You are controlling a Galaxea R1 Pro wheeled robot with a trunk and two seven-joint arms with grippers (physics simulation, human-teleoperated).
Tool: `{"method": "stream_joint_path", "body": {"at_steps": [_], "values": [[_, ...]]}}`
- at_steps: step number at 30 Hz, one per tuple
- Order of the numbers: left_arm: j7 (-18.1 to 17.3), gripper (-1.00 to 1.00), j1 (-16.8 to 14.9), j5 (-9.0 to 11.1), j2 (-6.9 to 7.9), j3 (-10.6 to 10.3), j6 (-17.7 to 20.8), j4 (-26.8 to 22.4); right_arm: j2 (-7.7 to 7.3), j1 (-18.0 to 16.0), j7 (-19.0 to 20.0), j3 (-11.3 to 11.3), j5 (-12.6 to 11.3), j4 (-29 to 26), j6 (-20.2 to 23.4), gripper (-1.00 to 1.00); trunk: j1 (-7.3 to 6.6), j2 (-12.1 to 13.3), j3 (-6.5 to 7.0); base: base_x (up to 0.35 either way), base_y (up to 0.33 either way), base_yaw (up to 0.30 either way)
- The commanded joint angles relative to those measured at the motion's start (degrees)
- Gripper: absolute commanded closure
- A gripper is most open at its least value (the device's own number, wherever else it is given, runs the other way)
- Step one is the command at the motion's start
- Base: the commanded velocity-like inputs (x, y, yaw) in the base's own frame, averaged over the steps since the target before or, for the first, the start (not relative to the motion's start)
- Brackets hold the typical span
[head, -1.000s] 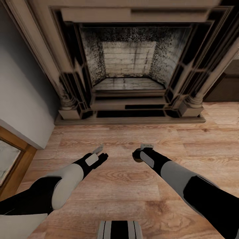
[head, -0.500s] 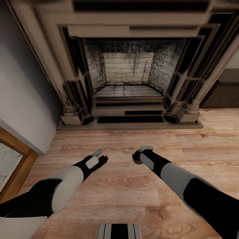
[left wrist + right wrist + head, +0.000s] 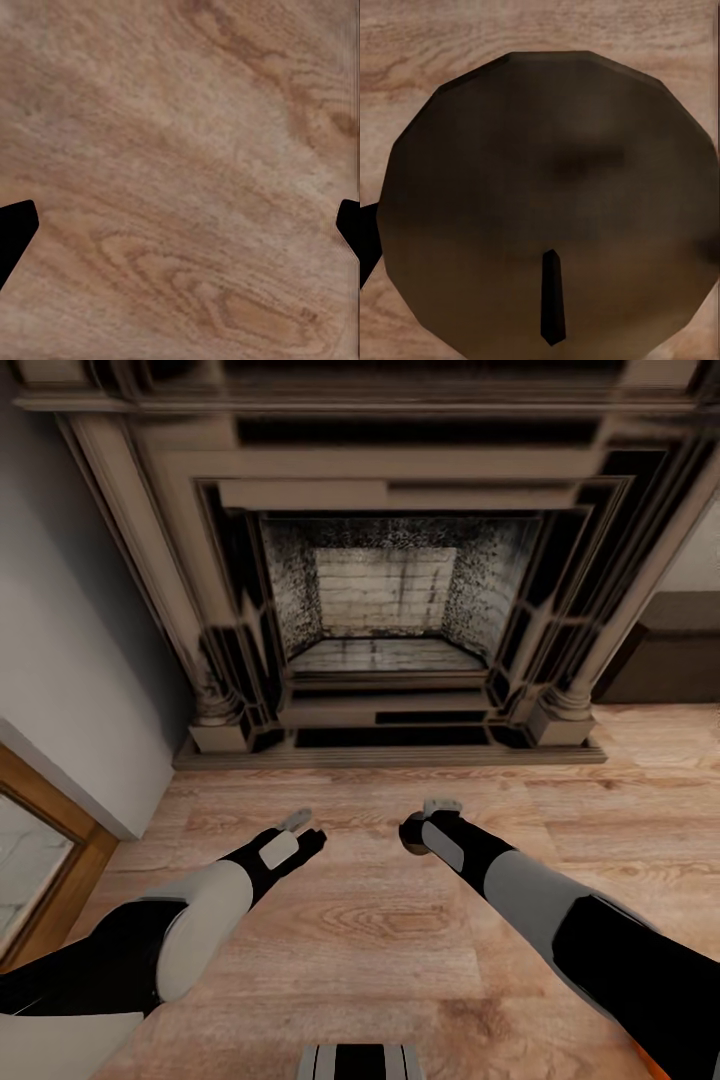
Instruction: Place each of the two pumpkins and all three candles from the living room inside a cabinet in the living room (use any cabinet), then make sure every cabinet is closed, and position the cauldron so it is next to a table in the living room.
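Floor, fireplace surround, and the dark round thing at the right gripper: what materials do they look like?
Floor: light wood planks, matte, with visible grain and knots. Fireplace surround: beige carved stone by the look, with black inlay panels; its firebox back shows pale sooty brick. Round thing: dark brown-black, dull and faceted, perhaps wax, likely a candle; the render leaves it open.

Fireplace surround (image 3: 390, 560) stood ahead on the plank floor (image 3: 380, 940), wall (image 3: 70, 660) at its left, low cabinet (image 3: 670, 660) at its right, framed glass door (image 3: 40, 860) far left, candle in the right hand (image 3: 415, 828).
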Motion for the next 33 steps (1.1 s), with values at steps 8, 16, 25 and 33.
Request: {"method": "stream_joint_path", "body": {"at_steps": [8,16,25,33], "values": [[0.31,-1.00,0.06,-3.30,-0.01,0.12,0.23,-0.17,0.15,-0.03,-0.40,0.49,-0.53,-0.09,0.17,1.00,-0.21,0.09,1.73,0.000,0.000,0.000],[0.17,-1.00,0.45,-9.56,-0.01,0.12,-3.38,-0.13,0.27,0.01,-0.40,0.51,-0.53,-0.07,0.13,1.00,-0.42,0.20,3.51,0.000,0.000,0.000],[-0.18,-1.00,2.42,-10.34,0.76,-0.02,-4.50,-0.11,0.31,0.57,-0.37,0.51,-0.53,-0.04,-3.89,1.00,-0.65,0.32,5.50,0.000,0.000,0.000],[-0.17,-1.00,4.52,-10.32,2.66,-0.13,-4.49,-0.11,1.32,1.44,-0.40,0.59,-0.56,-0.06,-6.53,1.00,-0.86,0.43,7.27,0.000,0.000,0.000]]}}
